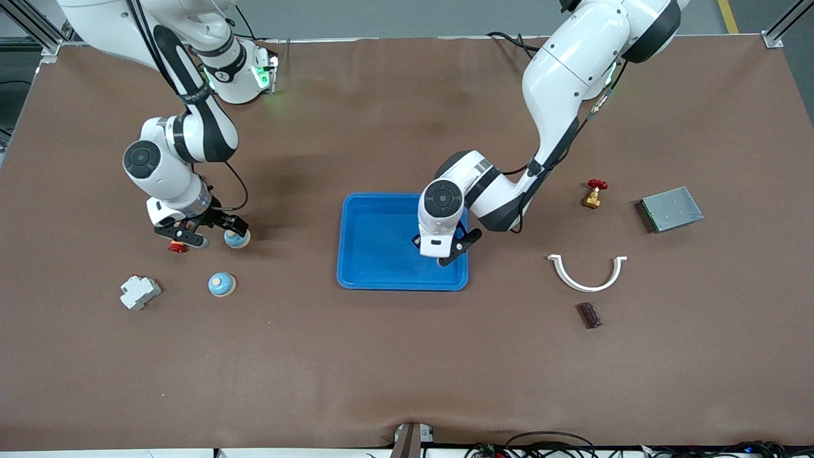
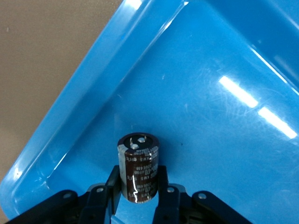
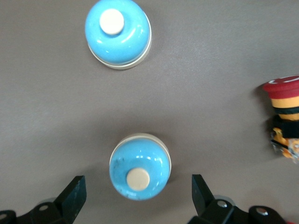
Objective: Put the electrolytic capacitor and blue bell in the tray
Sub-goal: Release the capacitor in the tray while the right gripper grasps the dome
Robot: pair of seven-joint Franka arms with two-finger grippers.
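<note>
- Brown table [image 1: 407, 356], blue tray [image 1: 369, 254] at centre.
- Left gripper [image 2: 138, 193] over tray, clamped tight on electrolytic capacitor [image 2: 137, 166], upright between fingers.
- Right gripper [image 3: 138, 193] spread wide, holding nothing, straddling one blue bell [image 3: 139, 166]; second bell [image 3: 118, 32] just ahead, red button [image 3: 285, 116] beside.

Bright, even overhead light; glare streaks on the tray [image 2: 243, 93]; soft shadows.

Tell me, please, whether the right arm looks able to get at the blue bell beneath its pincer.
Probably yes: the right pincer is open and hangs over the nearer blue bell, one finger on each side. The red push button stands apart, clear of the way.
</note>
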